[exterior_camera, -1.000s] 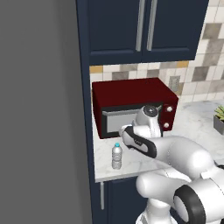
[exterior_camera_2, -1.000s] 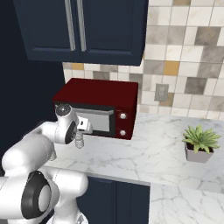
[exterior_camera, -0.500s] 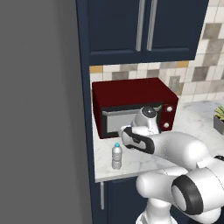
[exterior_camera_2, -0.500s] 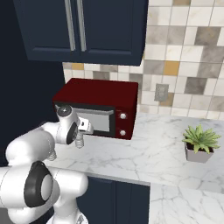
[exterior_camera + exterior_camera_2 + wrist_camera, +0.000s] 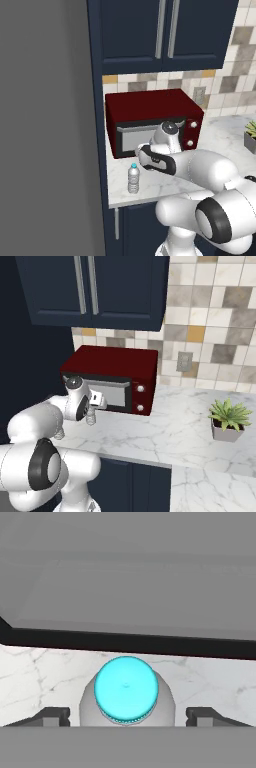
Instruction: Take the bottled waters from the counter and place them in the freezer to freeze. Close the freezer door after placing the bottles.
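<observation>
One bottled water [image 5: 133, 178], clear with a light blue cap, stands upright near the left end of the white marble counter [image 5: 160, 186]. My gripper [image 5: 139, 159] is at a second bottle, right in front of the microwave. In the hand view the blue cap [image 5: 126, 688] sits centred between my fingertips [image 5: 51, 716], and my gripper [image 5: 127, 717] is open with a small gap on each side of the bottle. A flat grey fridge face [image 5: 50, 130] stands left of the counter. I cannot make out the freezer or the freezer door on it.
A red microwave [image 5: 150, 125] stands close behind the bottle, under dark navy wall cabinets [image 5: 160, 30]. A small potted plant [image 5: 227, 418] sits far right on the counter. The counter's left edge meets a dark navy side panel [image 5: 99, 150] by the fridge.
The hand has eased slightly toward the bottle. The bottle stands where it did.
</observation>
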Available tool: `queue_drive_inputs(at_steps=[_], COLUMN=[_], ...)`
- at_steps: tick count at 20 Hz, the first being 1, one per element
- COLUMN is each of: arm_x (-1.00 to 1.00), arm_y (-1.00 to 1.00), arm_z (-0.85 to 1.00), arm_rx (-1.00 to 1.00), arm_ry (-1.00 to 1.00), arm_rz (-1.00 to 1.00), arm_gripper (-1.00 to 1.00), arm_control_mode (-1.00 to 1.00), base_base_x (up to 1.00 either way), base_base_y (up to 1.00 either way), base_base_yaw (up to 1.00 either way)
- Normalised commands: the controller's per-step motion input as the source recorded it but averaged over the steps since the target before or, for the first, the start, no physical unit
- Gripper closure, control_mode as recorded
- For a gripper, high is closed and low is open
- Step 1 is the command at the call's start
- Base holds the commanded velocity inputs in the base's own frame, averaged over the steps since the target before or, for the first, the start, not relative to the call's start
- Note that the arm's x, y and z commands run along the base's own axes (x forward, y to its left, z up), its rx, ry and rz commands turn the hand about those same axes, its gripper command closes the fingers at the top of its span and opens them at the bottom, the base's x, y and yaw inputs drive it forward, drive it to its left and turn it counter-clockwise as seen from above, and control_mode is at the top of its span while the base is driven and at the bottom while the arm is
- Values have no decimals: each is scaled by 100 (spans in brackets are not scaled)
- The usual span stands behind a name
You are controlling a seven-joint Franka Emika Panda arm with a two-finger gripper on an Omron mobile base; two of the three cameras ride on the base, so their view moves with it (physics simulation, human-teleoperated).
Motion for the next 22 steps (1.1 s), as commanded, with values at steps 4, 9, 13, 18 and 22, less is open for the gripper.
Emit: queue_drive_inputs(at_steps=[4,9,13,18,22], arm_x=[0,-21,-67,-83,-96], arm_y=[0,0,-1,-2,-8], arm_z=[0,-1,61,100,100], arm_rx=[0,0,2,1,0], arm_ry=[0,2,-16,-29,-29], arm_rz=[0,0,0,0,0], arm_gripper=[100,100,100,100,100], arm_control_mode=[-100,-100,-100,-100,-100], base_base_x=[0,0,0,0,0], base_base_y=[0,0,0,0,0], base_base_yaw=[0,0,0,0,0])
